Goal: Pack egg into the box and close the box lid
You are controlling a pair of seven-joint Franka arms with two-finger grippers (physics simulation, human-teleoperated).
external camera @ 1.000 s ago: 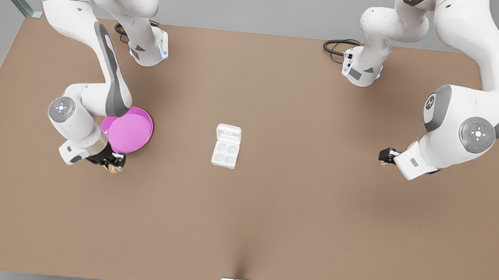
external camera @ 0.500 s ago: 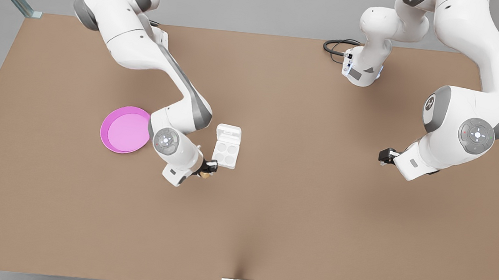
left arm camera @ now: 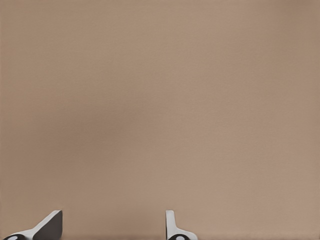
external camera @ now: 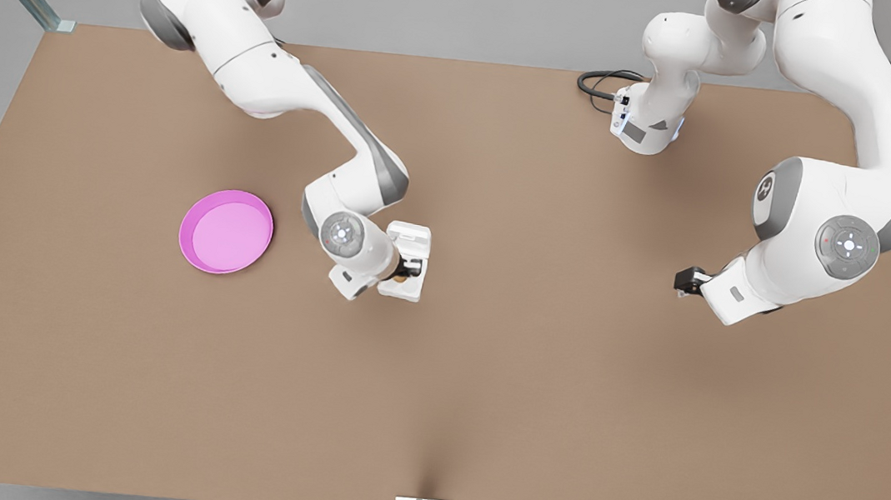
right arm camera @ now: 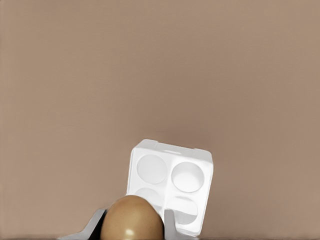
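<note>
The box (external camera: 404,263) lies open near the middle of the brown table (external camera: 480,388), its long axis running from the far edge toward the near edge in the front view. The box lid (external camera: 409,236) is folded flat onto the table at the box's far end, recess up, and the cups sit at the near end.

The right gripper (external camera: 407,270) hangs directly over the cup half of the box, on the arm reaching in from the front view's left. It is clamped on the egg (external camera: 401,278), which in the front view is a small tan spot over the cups.

The right wrist view gives what the front view cannot: the egg (right arm camera: 132,218) is large and close between the two pale fingers (right arm camera: 169,223), rounded end toward the camera, and beyond it the box (right arm camera: 170,183) shows four round cups, all without eggs. Whether the egg's long axis stands upright or tilted cannot be told. The lid is out of that view.

A round pink dish (external camera: 226,231) sits well apart from the box, toward the front view's left.

The left gripper (external camera: 685,279) waits well apart from the box toward the front view's right, above bare table. In the left wrist view its two fingertips (left arm camera: 172,226) stand spread with a wide gap and nothing between them.
</note>
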